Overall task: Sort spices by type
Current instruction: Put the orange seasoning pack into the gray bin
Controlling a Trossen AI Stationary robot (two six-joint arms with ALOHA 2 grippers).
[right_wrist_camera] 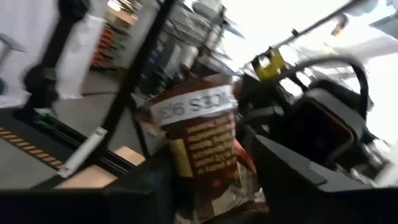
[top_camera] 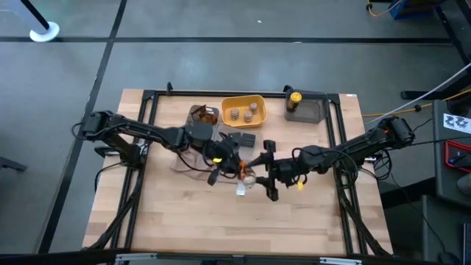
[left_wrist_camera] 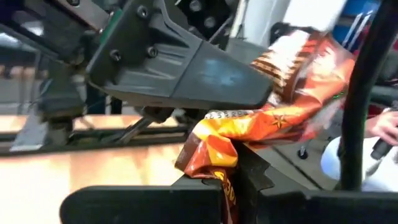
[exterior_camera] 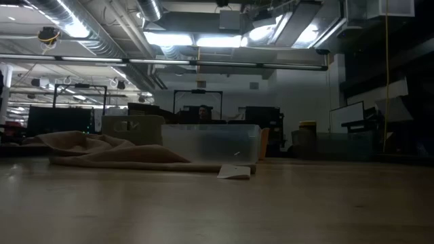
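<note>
While both arms are meeting mid-tabletop (top_camera: 184,221), a foil packet (left_wrist_camera: 273,118) is hanging between them.
The left claw (left_wrist_camera: 230,180) is pinching its orange end; the right claw (right_wrist_camera: 205,186) is standing open around the brown end, its label reading SPICES.

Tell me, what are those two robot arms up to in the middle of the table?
They are passing a spice packet between them above the table's middle. The left gripper has its fingers shut on the orange and brown foil packet, while the right gripper is right against it, fingers partly apart around it. Behind them, a yellow tray already holds small round jars, and a yellow-capped bottle stands in a grey tray.
</note>
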